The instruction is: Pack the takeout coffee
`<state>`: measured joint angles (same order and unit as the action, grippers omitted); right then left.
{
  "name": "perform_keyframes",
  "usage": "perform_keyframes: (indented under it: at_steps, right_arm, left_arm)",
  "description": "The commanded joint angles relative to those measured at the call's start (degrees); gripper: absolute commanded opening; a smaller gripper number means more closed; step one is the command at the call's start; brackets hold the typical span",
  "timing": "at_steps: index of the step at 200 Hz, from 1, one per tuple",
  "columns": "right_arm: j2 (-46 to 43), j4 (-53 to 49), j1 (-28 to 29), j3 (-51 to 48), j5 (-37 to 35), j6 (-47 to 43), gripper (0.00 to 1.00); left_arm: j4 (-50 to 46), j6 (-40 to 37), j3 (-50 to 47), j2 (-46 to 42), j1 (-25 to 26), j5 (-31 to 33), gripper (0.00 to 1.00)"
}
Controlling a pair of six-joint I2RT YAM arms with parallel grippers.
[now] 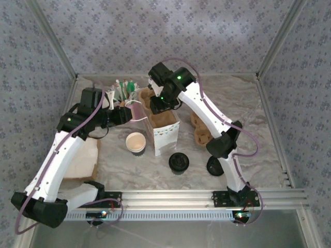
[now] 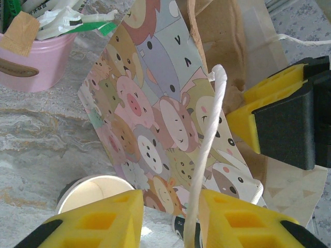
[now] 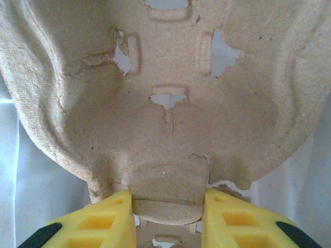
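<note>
Takeout coffee is a whole cup with its lid on, on the grey marbled table [image 1: 253,124], centre of the top view. Another small round dark-walled paper cup [image 1: 136,143] [image 2: 93,191], cream inside, stands upright and uncovered just left of the tall paper bag [image 1: 166,132] [image 2: 155,103] printed w/ cartoon animals. The round black plastic lid [image 1: 178,163] sits on the upright coffee cup, below-right of the bag. Cup prob. light, w/ a thin wall that dents if squeezed: take it low on the wall w/ a soft pinch and keep it upright, as contents can't be told. Lid is stiffer and likely slick, so don't lift the cup by it. Left gripper [image 1: 129,111] [image 2: 170,199] is at the bag's upper-left edge, w/ the white cord handle [image 2: 207,144] running btwn its fingers; can't tell if it's actually pinched. Right gripper [image 1: 159,106] [image 3: 168,206] is clenched on a tab of the brown moulded cardboard cup carrier [image 3: 165,103], held inside the bag mouth. Room: open table lower centre around both cups, and at far right. It's tight upper left, w/ the pink cup of straws [image 2: 36,62] near the bag corner. Bag wall is right beside the cup, so a sideways approach risks nudging the bag, and both arms crowd the mouth from above.
</note>
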<state>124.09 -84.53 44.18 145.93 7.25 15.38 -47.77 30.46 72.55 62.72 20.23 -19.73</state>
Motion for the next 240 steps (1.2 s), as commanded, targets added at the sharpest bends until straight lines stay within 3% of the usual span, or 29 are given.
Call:
perform_keyframes:
  at_steps: [1, 240]
  right_arm:
    - [0.84, -2.12, 0.2, 1.91, -0.63, -0.61, 0.33]
    - [3.88, -4.89, 1.59, 2.08, -7.15, -1.03, 0.32]
  left_arm:
    - [1.16, -0.49, -0.01, 0.12, -0.54, -0.05, 0.33]
    - [1.19, -0.4, -0.4, -0.23, -0.54, 0.13, 0.3]
